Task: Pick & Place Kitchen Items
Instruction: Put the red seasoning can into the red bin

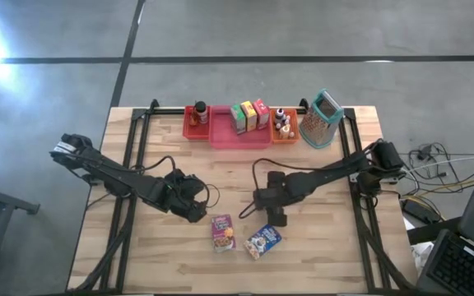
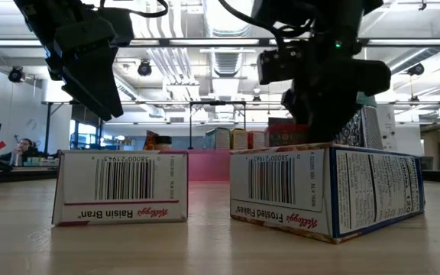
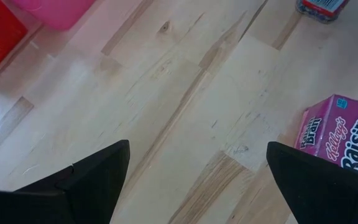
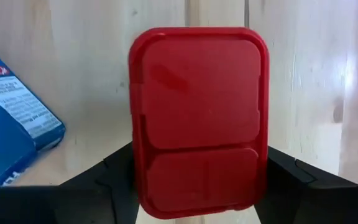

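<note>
Fingers of the right gripper [image 4: 197,186] clasped a red-lidded container [image 4: 199,118], upright between them. From above, the open, empty left gripper [image 1: 194,207] sat nearer the Raisin Bran box [image 1: 223,233], just beside it.

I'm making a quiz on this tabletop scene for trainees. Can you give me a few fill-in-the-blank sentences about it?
1. The right gripper is closed around a container with a ____ lid.
2. The purple box lying on the table reads Raisin ____.
3. The left gripper hangs over bare wood with its fingers ____.
4. The blue box reads Frosted ____.

Missing words: red; Bran; open; Flakes
</note>
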Controlling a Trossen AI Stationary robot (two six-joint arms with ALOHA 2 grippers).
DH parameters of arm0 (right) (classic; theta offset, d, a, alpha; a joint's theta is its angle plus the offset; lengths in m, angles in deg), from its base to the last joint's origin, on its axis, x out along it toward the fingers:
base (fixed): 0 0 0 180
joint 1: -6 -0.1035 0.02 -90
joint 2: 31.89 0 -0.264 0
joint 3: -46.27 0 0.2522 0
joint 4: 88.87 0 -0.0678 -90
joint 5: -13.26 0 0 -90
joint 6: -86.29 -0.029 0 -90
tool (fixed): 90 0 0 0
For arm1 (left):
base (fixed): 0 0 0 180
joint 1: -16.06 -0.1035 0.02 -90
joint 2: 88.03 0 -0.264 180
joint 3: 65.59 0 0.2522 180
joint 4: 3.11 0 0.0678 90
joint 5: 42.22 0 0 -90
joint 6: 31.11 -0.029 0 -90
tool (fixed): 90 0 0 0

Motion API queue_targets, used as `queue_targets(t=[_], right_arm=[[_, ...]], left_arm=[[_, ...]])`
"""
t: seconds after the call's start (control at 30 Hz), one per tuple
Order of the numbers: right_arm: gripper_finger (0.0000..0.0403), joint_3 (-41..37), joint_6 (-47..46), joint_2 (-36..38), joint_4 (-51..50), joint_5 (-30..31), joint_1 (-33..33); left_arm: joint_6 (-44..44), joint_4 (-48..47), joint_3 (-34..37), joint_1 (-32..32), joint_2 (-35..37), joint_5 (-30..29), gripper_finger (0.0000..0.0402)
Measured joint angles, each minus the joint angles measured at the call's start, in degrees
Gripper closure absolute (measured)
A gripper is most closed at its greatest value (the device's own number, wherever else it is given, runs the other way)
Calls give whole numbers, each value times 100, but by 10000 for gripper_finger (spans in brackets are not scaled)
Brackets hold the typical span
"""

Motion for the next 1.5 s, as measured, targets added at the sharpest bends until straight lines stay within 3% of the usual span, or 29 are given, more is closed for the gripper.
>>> queue_targets(t=[0.27,0.67,0.93,1.17,1.33,1.4,1.5], right_arm=[[192,-170,-219,5,59,6,-31],[91,-33,-59,71,35,12,-57],[67,-33,-84,277,-99,12,-88],[83,-33,-304,752,-429,0,-244],[106,-42,-774,1220,-1050,4,-371],[114,-60,-934,1437,-1222,5,-433],[127,-171,-1213,1753,-1496,8,-516]], left_arm=[[2,4,0,-1,0,0,19],[0,7,0,-3,0,-8,19],[1,42,0,-9,0,-262,19],[4,180,0,-25,0,-621,19],[525,434,0,-81,0,-713,19],[250,650,0,-136,0,-713,19],[-853,1252,0,-166,-15,-721,19]])
